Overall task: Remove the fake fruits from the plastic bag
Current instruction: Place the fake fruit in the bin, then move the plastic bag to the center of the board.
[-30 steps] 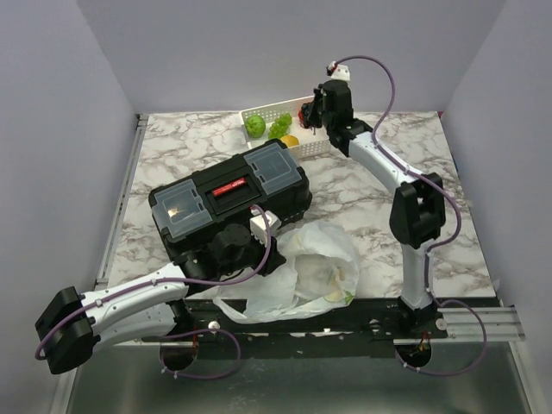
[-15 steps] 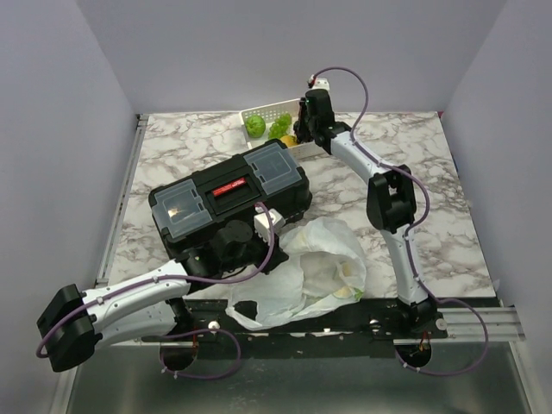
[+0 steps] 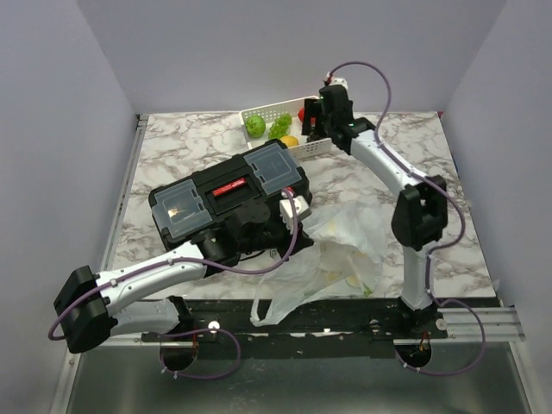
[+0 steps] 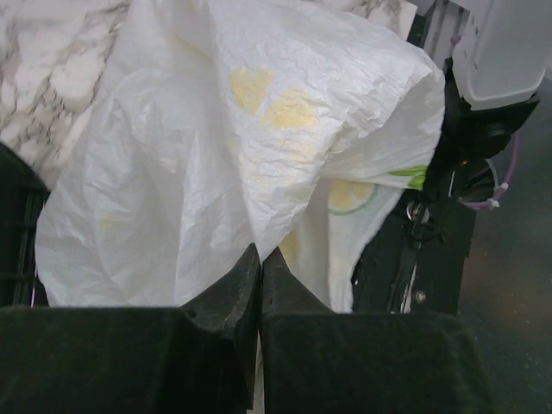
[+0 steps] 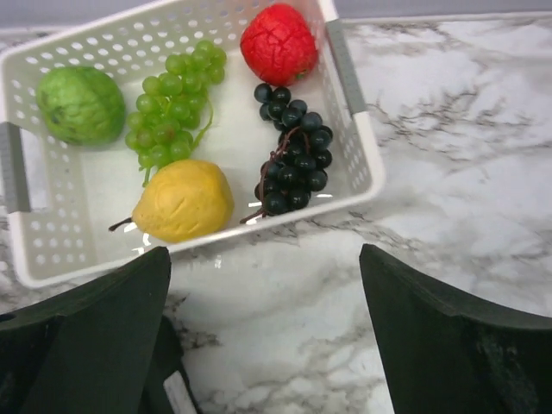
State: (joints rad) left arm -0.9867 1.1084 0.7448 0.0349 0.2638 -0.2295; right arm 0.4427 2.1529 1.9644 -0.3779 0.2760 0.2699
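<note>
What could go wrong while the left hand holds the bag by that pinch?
The left hand is shut on only a thin fold of the crinkly white plastic bag; the film could slip or tear. The bag's low end lies over the near edge of the marble table, so any fruit inside might roll off. The right hand hangs open over the white perforated basket, too far to help.

bright, even light; soft shadows
</note>
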